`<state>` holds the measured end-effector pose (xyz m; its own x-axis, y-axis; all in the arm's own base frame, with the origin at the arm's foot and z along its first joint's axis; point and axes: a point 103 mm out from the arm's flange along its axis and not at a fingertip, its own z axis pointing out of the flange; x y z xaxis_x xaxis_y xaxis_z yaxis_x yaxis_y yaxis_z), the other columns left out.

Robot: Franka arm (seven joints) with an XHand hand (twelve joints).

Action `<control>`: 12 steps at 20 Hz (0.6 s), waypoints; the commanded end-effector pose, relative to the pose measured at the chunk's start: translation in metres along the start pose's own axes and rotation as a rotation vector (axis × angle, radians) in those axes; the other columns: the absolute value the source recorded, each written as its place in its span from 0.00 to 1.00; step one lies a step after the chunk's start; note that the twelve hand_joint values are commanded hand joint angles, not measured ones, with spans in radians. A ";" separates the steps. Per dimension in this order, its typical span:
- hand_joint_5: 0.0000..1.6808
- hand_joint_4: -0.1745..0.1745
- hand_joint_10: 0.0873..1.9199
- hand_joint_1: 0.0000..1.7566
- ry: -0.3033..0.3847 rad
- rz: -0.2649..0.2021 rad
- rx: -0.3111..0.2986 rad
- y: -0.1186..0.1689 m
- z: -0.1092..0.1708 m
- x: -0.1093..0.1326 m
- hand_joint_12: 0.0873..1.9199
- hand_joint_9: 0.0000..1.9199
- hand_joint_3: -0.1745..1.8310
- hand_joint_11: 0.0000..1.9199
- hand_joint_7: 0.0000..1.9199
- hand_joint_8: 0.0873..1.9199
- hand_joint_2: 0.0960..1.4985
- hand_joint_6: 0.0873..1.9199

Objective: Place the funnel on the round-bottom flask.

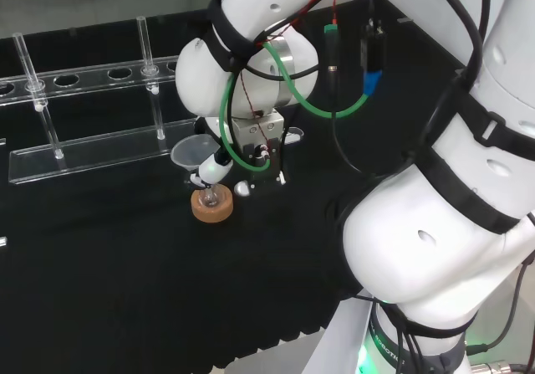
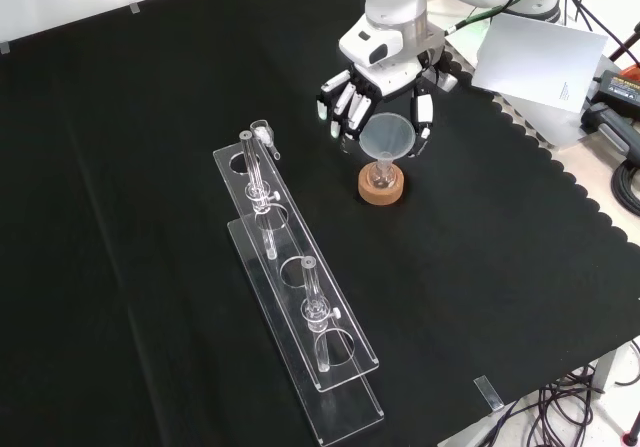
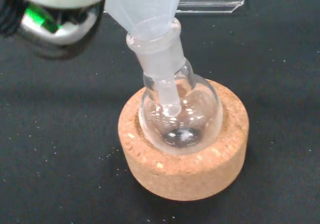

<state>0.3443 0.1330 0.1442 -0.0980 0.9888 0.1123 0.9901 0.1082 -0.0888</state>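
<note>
Funnel (image 3: 145,6) translucent white, stem inside clear round-bottom flask (image 3: 181,115) neck.

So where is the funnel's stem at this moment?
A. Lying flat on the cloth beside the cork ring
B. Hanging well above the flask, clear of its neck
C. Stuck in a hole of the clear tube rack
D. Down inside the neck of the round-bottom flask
D: in the wrist view the funnel has its stem passing through the neck into the bulb of the round-bottom flask, which sits on the cork ring.
</note>
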 end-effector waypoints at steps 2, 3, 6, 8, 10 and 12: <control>0.45 0.65 0.19 0.49 0.005 -0.001 -0.004 0.003 -0.001 0.003 0.62 0.36 0.45 0.00 0.56 0.10 0.27 0.08; 0.45 0.65 0.19 0.49 0.005 0.000 -0.003 0.002 -0.002 0.001 0.62 0.36 0.45 0.00 0.56 0.10 0.27 0.08; 0.45 0.65 0.19 0.49 0.010 0.005 -0.003 0.000 -0.003 -0.002 0.61 0.35 0.45 0.00 0.56 0.10 0.27 0.08; 0.45 0.65 0.19 0.49 0.012 0.007 -0.001 -0.004 -0.006 -0.007 0.60 0.35 0.44 0.00 0.56 0.10 0.27 0.08; 0.44 0.65 0.19 0.48 0.015 0.007 0.000 -0.005 -0.007 -0.008 0.60 0.35 0.44 0.00 0.56 0.10 0.27 0.08; 0.44 0.65 0.19 0.48 0.015 0.006 0.003 -0.006 -0.007 -0.009 0.59 0.35 0.44 0.00 0.56 0.10 0.27 0.08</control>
<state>0.3423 0.1256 0.1503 -0.0920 0.9880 0.1242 0.9909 0.1032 -0.0864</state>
